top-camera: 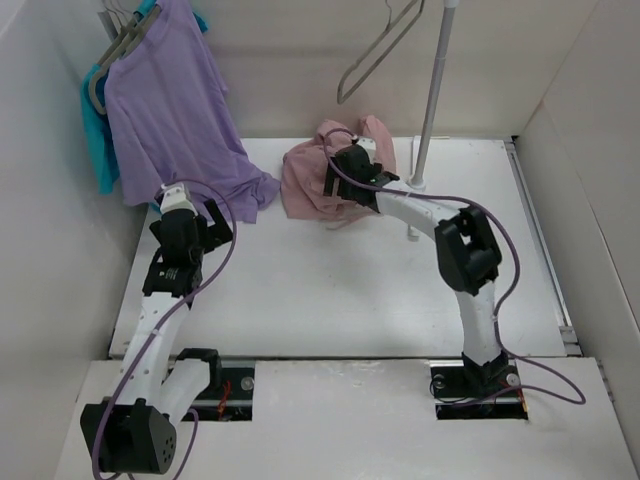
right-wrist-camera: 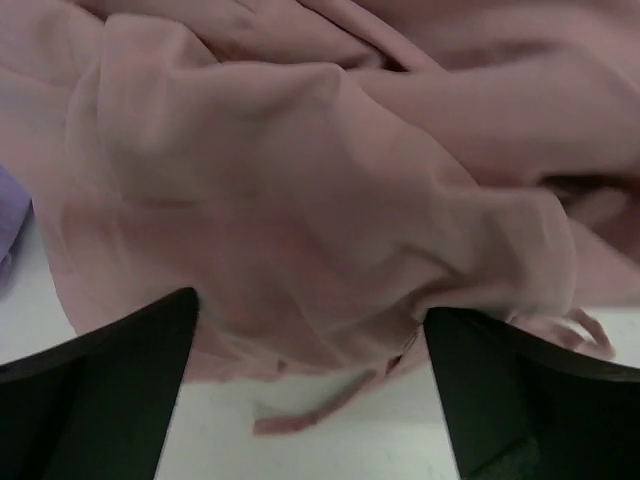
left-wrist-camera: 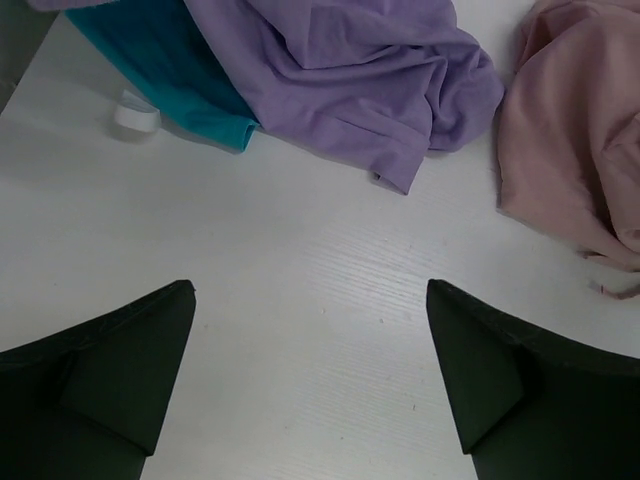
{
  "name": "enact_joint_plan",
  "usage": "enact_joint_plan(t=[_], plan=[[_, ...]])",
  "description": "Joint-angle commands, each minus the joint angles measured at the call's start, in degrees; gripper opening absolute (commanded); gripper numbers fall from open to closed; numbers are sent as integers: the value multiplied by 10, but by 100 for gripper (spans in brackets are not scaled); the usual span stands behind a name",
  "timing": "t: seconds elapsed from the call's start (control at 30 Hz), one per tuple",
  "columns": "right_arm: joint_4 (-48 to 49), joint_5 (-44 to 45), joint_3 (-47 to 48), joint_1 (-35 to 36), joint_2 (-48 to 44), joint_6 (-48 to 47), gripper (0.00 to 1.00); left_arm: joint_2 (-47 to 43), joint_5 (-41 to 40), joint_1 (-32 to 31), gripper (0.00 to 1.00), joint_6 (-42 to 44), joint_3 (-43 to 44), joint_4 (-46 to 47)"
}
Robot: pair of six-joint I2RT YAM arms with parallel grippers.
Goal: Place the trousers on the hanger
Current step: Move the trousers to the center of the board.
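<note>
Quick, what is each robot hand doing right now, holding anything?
Left hand: open, holding nothing, above the table.
Right hand: open, just over the pink trousers, not gripping them.

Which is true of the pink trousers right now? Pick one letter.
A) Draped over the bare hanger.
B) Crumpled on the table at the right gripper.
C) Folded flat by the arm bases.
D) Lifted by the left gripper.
B: the trousers lie bunched on the table, the open right gripper close over them; the hanger hangs bare.
</note>
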Motion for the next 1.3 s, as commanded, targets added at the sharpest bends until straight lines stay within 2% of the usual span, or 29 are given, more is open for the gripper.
enact_joint_plan(t=[0.0,0.07,0.1,0.13,0.17,0.2,0.27,0.3,0.33,0.4,0.43,0.47,0.5,0.53,0.57,0.6,0.67,0.7,0.73,0.8,0.83,0.9,0.93,0.97,1.07,1.13,1.2,1.27], plan=[[-53,-31,111,0,73,-10,91,-11,8,6,100,5,-7,18],[-76,-58,155,0,105,-10,70,-11,8,6,100,5,-7,18],[-91,-92,180,-5,123,-19,34,-11,8,6,100,5,-7,18],[-91,-92,181,-5,123,-28,13,-11,8,6,100,5,-7,18],[-79,-131,172,2,123,-36,0,-11,8,11,100,5,-7,18],[-38,-148,129,19,109,-45,0,-5,8,11,100,5,-7,18],[20,-184,66,48,56,-110,0,-5,8,11,100,5,-7,18],[59,-208,35,87,35,-139,0,-5,8,16,100,10,-7,18],[68,-217,-19,110,-7,-170,0,0,8,16,100,10,-7,18],[68,-223,-67,159,-50,-259,0,0,3,16,100,10,-7,18],[68,-223,-116,201,-71,-277,0,0,3,16,100,10,-7,18],[75,-218,-168,228,-135,-281,0,6,3,16,100,10,-7,18],[75,-218,-168,228,-136,-281,0,6,3,16,100,10,-7,18],[80,-218,-216,228,-156,-266,8,6,3,16,100,10,-7,18],[80,-208,-237,228,-175,-247,33,11,8,16,100,10,-7,18],[80,-198,-254,228,-208,-214,67,11,18,16,100,10,-7,18],[80,-168,-300,228,-241,-192,74,17,44,16,100,24,-2,18],[80,-160,-312,228,-274,-175,80,17,67,16,100,65,5,26],[80,-155,-322,228,-289,-166,82,17,146,16,100,104,10,33],[80,-150,-336,222,-325,-152,82,24,276,16,100,264,41,1],[80,-150,-336,222,-332,-145,82,29,306,16,100,344,50,-39],[80,-143,-336,222,-337,-138,82,37,324,11,100,422,72,-84],[80,-142,-336,222,-343,-129,82,37,329,6,100,471,72,-139],[80,-137,-336,222,-344,-129,82,43,334,-2,100,551,79,-164],[92,-137,-348,222,-363,-111,82,50,342,-16,100,631,79,-233],[105,-130,-355,200,-368,-94,86,66,342,-43,100,657,67,-240],[111,-130,-355,175,-362,-69,87,89,342,-71,100,663,67,-240],[106,-170,-336,133,-324,-59,87,110,342,-92,100,669,67,-245]])
